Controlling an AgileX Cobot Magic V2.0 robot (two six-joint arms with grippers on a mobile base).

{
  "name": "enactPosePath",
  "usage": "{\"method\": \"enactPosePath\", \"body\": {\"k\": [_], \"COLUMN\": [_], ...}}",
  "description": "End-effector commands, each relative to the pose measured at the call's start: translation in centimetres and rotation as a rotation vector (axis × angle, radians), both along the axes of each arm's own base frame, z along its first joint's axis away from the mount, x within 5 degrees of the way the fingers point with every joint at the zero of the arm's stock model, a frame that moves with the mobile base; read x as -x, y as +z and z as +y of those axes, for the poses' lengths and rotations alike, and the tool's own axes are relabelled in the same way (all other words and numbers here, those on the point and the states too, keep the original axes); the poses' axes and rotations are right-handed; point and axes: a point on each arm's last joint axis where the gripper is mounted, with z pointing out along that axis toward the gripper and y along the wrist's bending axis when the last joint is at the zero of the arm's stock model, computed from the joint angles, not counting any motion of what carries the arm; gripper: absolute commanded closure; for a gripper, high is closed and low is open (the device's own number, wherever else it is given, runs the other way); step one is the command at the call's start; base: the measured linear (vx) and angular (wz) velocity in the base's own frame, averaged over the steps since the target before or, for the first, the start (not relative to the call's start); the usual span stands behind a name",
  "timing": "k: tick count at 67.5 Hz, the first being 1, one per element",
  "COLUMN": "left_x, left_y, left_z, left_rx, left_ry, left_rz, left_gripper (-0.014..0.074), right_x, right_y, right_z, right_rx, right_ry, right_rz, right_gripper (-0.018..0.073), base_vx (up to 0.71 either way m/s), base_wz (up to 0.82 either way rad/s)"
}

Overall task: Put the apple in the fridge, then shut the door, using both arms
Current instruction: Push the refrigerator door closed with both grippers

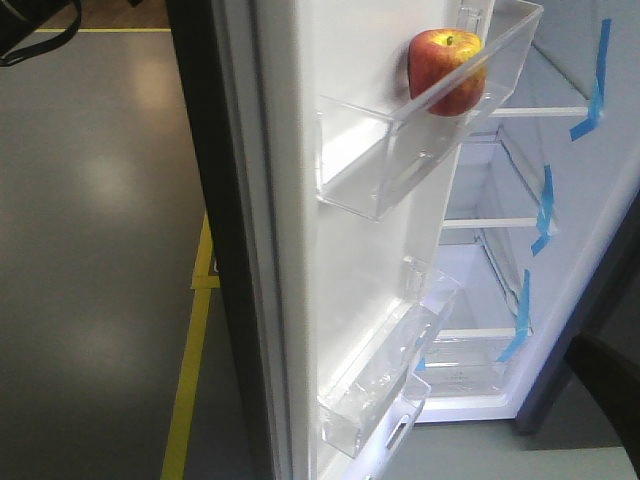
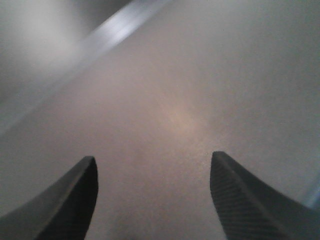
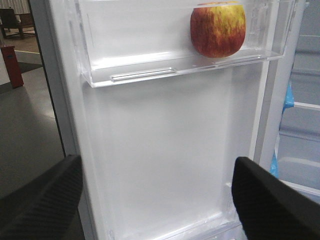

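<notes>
Upper right of the front view: apple (image 1: 447, 70) sits in upper bin (image 1: 400, 165) of door (image 1: 350, 290). I hold left gripper (image 2: 152, 157) and right gripper (image 3: 156, 161) spread, empty. Door likely stiff, heavy; I would push its free edge.

The left jaws are showing as two dark grey, tapering prongs with a fine cross-hatched texture. The right jaws are showing as matte black, carrying the same woven-looking pattern, with blunt rounded ends.
</notes>
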Motion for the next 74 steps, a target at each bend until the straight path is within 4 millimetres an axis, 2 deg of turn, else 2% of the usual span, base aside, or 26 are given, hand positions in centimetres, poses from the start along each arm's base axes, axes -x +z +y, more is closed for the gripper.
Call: {"method": "enactPosePath", "body": {"k": [1,16,23,34,48,57,68,74], "left_x": [3.4,5.9,6.3,6.2,6.0,6.1,6.4,6.5], "left_y": [2.9,2.2,1.8,1.5,1.4,1.2,0.5,-0.1], "left_z": [-2.1,-7.1,-8.3,-8.4,-8.4,-8.5,-8.7,-8.8], "left_rx": [0.04,-0.054,-0.103,-0.143,-0.153,-0.183,-0.282,-0.372], "left_ry": [-0.139,-0.278,-0.29,-0.269,-0.252,-0.254,-0.262,-0.262], "left_rz": [-0.12,-0.129,-0.127,-0.126,-0.119,-0.128,-0.165,-0.193], "left_gripper": [0.0122,0.0123,0.0123,0.0123,0.0123,0.0123,0.0123,0.0123], "right_x": [-0.2,-0.3,-0.3,-0.1,0.9,1.2,0.7,-0.5], "right_y": [1.2,1.4,1.4,1.6,3.4,3.9,4.0,4.3], "right_z": [-0.3,-0.5,-0.5,-0.4,-0.4,-0.5,-1.1,-1.9], "right_rx": [-0.037,-0.044,-0.051,-0.061,-0.072,-0.058,-0.013,0.011], "right_ry": [-0.044,-0.069,-0.068,-0.058,-0.056,-0.065,-0.134,-0.225], "right_rz": [-0.057,-0.073,-0.071,-0.073,-0.13,-0.15,-0.18,-0.211], "right_gripper": [-0.0018,-0.0018,-0.0018,-0.0018,-0.0018,-0.0018,-0.0018,-0.0018], "base_vx": [0.0,0.0,0.0,0.0,0.0,0.0,0.0,0.0], "base_wz": [0.0,0.0,0.0,0.0,0.0,0.0,0.0,0.0]}}
